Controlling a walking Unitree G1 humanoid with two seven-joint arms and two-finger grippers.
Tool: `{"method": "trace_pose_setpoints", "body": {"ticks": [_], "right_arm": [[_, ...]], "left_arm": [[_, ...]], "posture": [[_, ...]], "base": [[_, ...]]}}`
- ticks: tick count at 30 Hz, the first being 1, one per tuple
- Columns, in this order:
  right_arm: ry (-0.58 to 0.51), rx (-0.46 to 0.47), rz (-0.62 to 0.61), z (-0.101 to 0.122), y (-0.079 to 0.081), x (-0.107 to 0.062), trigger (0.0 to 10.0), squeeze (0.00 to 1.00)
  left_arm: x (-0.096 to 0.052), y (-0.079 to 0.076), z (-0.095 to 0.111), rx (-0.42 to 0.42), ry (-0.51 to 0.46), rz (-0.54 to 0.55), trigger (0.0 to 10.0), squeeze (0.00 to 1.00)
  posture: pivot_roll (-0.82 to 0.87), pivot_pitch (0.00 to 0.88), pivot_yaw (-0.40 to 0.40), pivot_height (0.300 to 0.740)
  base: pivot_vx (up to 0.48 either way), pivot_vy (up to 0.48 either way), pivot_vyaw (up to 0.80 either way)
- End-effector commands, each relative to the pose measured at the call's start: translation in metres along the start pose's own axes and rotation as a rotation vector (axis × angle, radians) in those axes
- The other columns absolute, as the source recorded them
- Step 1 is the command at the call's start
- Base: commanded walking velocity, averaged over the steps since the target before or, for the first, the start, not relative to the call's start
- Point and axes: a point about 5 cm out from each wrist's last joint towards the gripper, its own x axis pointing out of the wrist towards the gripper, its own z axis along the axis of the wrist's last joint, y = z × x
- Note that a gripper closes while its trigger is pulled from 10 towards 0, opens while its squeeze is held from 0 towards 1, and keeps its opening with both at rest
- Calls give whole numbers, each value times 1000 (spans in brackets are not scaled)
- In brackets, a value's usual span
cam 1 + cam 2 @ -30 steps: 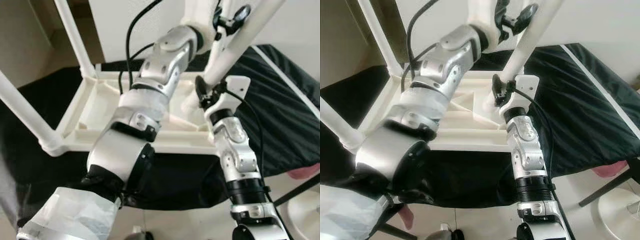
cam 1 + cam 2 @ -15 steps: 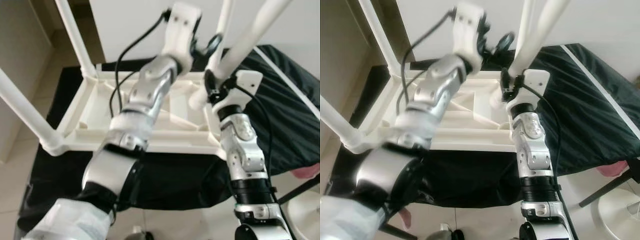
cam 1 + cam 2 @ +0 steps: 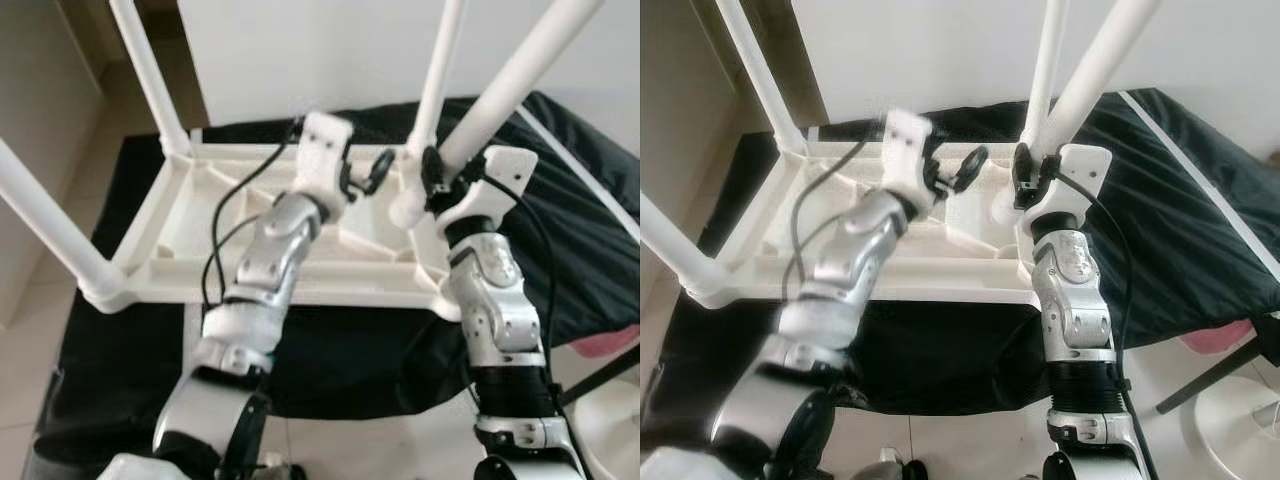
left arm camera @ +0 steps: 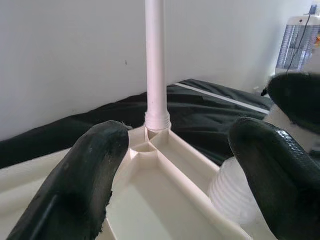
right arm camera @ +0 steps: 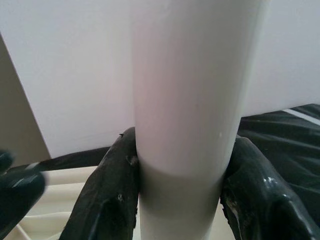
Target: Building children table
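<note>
The white plastic children table (image 3: pixel 190 275) lies upside down on a black cloth. Three legs stand in its corners: far left (image 3: pixel 150 75), near left (image 3: pixel 45 225) and far right (image 3: pixel 440 70). A fourth white leg (image 3: pixel 515 85) leans over the near right corner, its threaded end (image 4: pixel 232 192) just above the frame. My right gripper (image 3: pixel 433 178) is shut on this leg, and its fingers (image 5: pixel 112 190) press both sides of the tube (image 5: pixel 192 100). My left gripper (image 3: pixel 365 175) hovers open over the table's underside, close beside the held leg's lower end, with nothing between its fingers (image 4: pixel 95 165).
The black cloth (image 3: pixel 570 230) covers the surface under the table and hangs over its near edge. A white wall stands behind. At the right on the floor are a pink object (image 3: pixel 612 345), a black pole and a round white base (image 3: pixel 610 425).
My left arm has come down from high beside the held leg to just over the table's underside. The right gripper has carried the leg a little up and to the right.
</note>
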Motion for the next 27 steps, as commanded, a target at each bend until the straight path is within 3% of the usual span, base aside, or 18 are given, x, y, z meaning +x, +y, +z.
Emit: {"method": "trace_pose_setpoints", "body": {"ticks": [1, 2, 6, 9, 12, 20, 27], "right_arm": [[0, -8, -9, 3, -2, -3, 10000, 0], [8, -9, -20, 4, -5, -6, 10000, 0], [11, -12, -27, 6, -7, -9, 10000, 0], [19, -24, -41, 8, -8, -16, 10000, 0], [33, -29, -46, 7, -8, -22, 10000, 0], [76, -22, -51, 5, -5, -35, 10000, 0], [126, -43, -15, 0, 0, -57, 10000, 0]], "left_arm": [[-5, -3, -1, 18, 3, 10, 10000, 0], [-18, -11, -11, 45, 21, -61, 10000, 0], [-28, -18, -18, 44, 40, -137, 10000, 0], [-45, -35, -20, -57, 48, -306, 10000, 0], [-54, -42, -20, -63, 47, -376, 10000, 0], [-71, -53, -39, 54, 148, -513, 10000, 0], [-84, -55, -50, 132, 222, -604, 10000, 0]], "posture": [[-37, 29, 17, 740], [-36, 33, 16, 740], [-35, 34, 15, 740], [-33, 38, 10, 740], [-33, 38, 10, 740], [-37, 33, 4, 740], [-50, 22, 11, 740]], "base": [[0, 0, 0], [0, 0, 0], [0, 0, 0], [0, 0, 0], [0, 0, 0], [0, 0, 0], [0, 0, 0]]}}
